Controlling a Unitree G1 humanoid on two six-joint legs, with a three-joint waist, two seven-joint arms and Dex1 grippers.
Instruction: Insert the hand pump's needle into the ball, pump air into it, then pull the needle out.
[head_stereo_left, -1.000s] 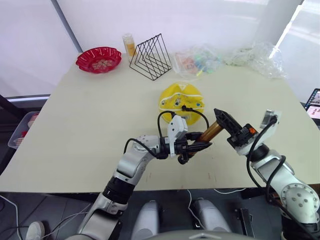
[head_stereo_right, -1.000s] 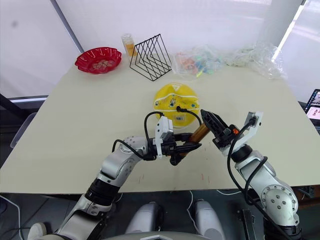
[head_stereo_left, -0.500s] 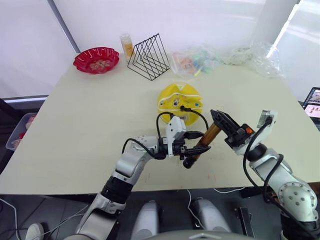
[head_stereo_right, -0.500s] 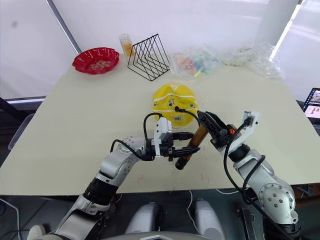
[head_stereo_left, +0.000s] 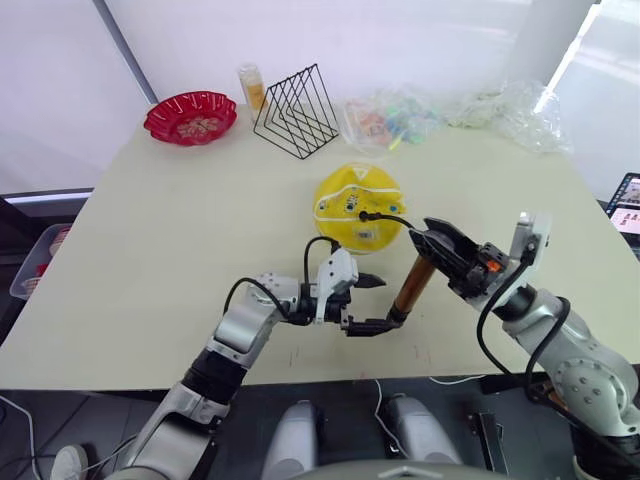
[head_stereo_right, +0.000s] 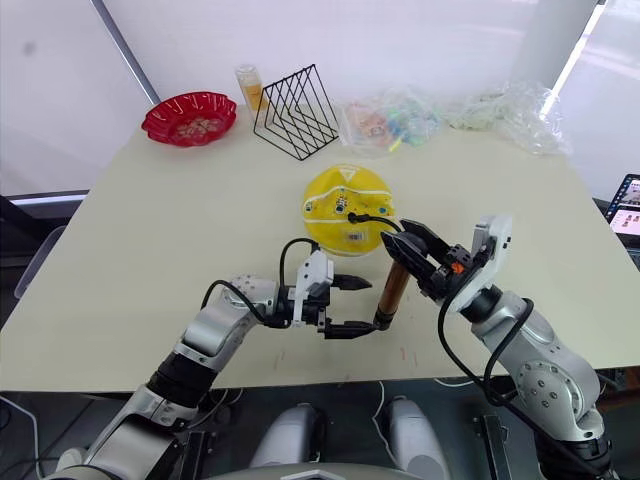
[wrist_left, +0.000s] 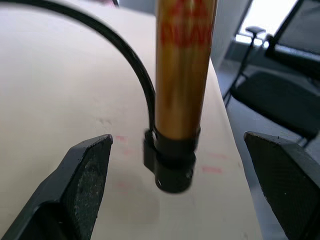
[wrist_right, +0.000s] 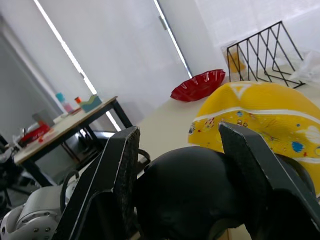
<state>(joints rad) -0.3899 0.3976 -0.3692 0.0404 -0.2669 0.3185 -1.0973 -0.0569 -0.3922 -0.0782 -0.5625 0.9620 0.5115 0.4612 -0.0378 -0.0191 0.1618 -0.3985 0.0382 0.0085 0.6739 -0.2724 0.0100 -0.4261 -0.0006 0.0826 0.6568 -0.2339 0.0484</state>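
Right fingers grip the hand pump handle — left fingers spread wide (pump's base between them).

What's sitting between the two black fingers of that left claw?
The lower black end of the hand pump, hose attached, stands in the gap of the open left claw, touching neither finger, as the left wrist view shows.

Daylight pours in through the white blinds behind the table, bright and even, leaving only faint soft shadows on its pale top. Glare whitens the far right corner, and the close wrist shots go soft on nearby parts.
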